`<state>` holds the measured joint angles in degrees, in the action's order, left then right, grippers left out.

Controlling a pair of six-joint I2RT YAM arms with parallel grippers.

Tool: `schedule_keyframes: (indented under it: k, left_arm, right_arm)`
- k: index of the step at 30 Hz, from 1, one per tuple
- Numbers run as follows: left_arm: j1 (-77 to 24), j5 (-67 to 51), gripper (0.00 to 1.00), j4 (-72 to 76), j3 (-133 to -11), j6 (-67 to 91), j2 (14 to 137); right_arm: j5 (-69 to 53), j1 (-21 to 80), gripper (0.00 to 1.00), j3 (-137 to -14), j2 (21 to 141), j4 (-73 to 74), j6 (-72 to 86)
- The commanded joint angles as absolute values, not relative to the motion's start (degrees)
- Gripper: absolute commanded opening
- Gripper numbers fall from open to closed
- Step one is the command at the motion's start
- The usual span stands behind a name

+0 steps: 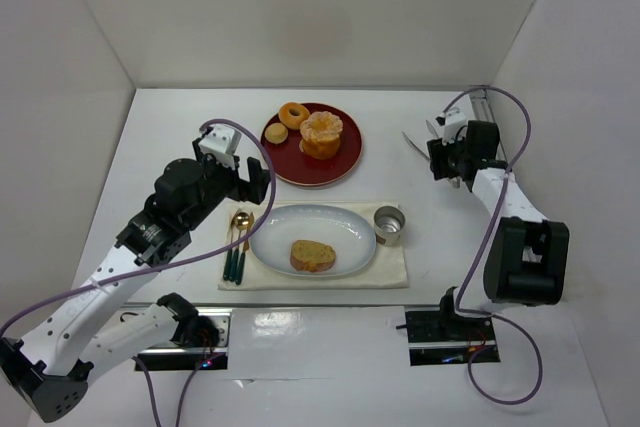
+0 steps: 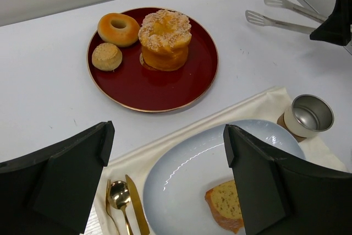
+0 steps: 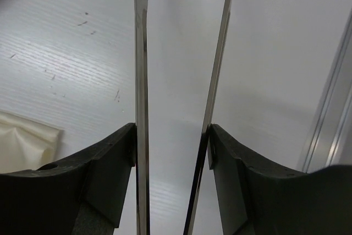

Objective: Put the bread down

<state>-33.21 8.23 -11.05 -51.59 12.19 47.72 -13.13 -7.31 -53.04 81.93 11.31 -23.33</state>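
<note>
You have the bread (image 1: pixel 313 255), a flat oval slice with a golden-brown crust and a paler, crumbly tan face, lying on the near half of a glossy pale-blue oval plate (image 1: pixel 268 235). That plate sits on a cream cloth mat (image 1: pixel 395 269) with soft creases, near the middle of the matte white table (image 1: pixel 170 137). Along the mat's left edge you see a gold spoon (image 1: pixel 241 220) and a gold knife (image 1: pixel 247 238), side by side, both with dark handles. At the mat's far right corner stands a small round cup (image 1: pixel 389 225) of brushed metal. Beyond the mat, a shiny dark-red round plate (image 1: pixel 345 165) carries a smooth ring donut (image 1: pixel 293 115), a small rough biscuit (image 1: pixel 275 132) and a tall orange-glazed pastry (image 1: pixel 321 134) with a crumbly top.

Your left arm is folded with its elbow raised and its wrist turned toward the mat. The left gripper (image 1: pixel 255 185) hangs above the table by the mat's far left corner, its black jaws spread wide and holding nothing. In the wrist view the bread shows low, just beside the right finger.

Your right arm reaches to the far right of the table. The right gripper (image 1: pixel 441 155) pinches slim steel tongs (image 1: pixel 414 140), one flat arm pressed against each finger. The slotted tips stand apart and point left toward the red plate, well away from the bread.
</note>
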Motion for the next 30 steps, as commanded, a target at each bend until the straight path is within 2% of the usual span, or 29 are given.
schedule_keyframes:
  k: [1, 17, 21, 23, 28, 29, 30]
  left_arm:
    - [-33.49, 7.38, 1.00, -8.00, -51.50, 12.13, 46.32]
    - [-33.49, 6.86, 1.00, -8.00, -51.50, 12.13, 46.32]
    - [-33.49, 6.86, 1.00, -8.00, -51.50, 12.13, 46.32]
    - [-33.49, 6.86, 1.00, -8.00, -51.50, 12.13, 46.32]
    - [-33.49, 6.86, 1.00, -8.00, -51.50, 12.13, 46.32]
    - [-33.49, 6.86, 1.00, -8.00, -51.50, 12.13, 46.32]
    - [-33.49, 6.86, 1.00, -8.00, -51.50, 12.13, 46.32]
  right_arm:
    - [-16.44, -9.66, 0.62, -53.70, 84.63, 6.50, -20.04]
    - [-16.96, -14.77, 0.66, -59.50, 98.26, 16.96, -21.79]
    - [-16.96, -15.82, 0.73, -61.34, 99.93, 19.33, -22.32]
    - [-16.96, -15.82, 0.79, -61.87, 100.55, 20.13, -22.94]
    - [-17.49, -16.44, 0.82, -61.87, 100.02, 20.83, -23.46]
    - [-18.01, -16.96, 0.95, -61.87, 99.50, 20.83, -23.47]
    - [-18.02, -16.96, 0.97, -61.87, 98.97, 20.83, -23.47]
